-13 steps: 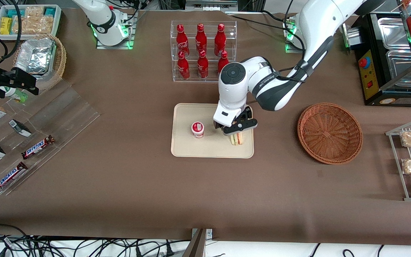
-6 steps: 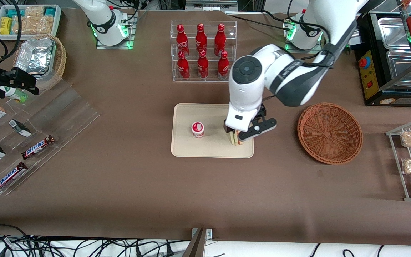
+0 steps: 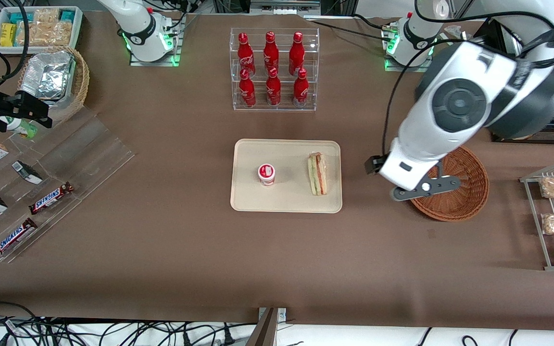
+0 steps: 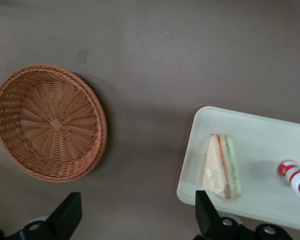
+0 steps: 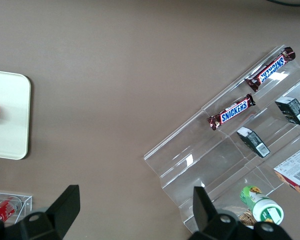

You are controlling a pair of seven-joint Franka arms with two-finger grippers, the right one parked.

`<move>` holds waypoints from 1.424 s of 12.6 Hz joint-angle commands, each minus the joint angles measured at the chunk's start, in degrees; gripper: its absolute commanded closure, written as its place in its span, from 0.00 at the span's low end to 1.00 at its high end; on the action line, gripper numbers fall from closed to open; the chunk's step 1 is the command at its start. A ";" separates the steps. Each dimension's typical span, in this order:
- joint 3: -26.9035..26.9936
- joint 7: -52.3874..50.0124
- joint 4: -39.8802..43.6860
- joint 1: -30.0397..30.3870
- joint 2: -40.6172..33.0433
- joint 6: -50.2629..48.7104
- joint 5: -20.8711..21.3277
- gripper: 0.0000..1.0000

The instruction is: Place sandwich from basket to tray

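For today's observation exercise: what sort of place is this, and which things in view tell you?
Probably a mock snack counter in a robot lab: a rack of red bottles, Snickers bars on a clear stand, a sandwich on a tray. The gripper, open, hangs above the basket.

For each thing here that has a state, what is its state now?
Sandwich: lying on the tray, wrapped, free of the pincer.
Tray: holds the sandwich and a small cup.
Cup: upright, lid on.
Basket: empty.
Pincer: open, holding nothing, above the basket's edge nearest the tray.
Bottles: upright in their rack, capped.
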 commanded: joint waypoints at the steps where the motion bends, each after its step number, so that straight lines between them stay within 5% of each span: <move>1: 13.68 16.98 4.16 -1.96 -2.70 -3.84 -11.11 0.00; 3: 24.96 29.04 3.64 -2.84 -6.31 -4.63 -18.60 0.00; 8: 37.64 44.02 0.93 -5.30 -6.50 -5.27 -21.00 0.00; 18: 39.24 44.74 -24.48 -5.74 -18.10 15.48 -20.30 0.00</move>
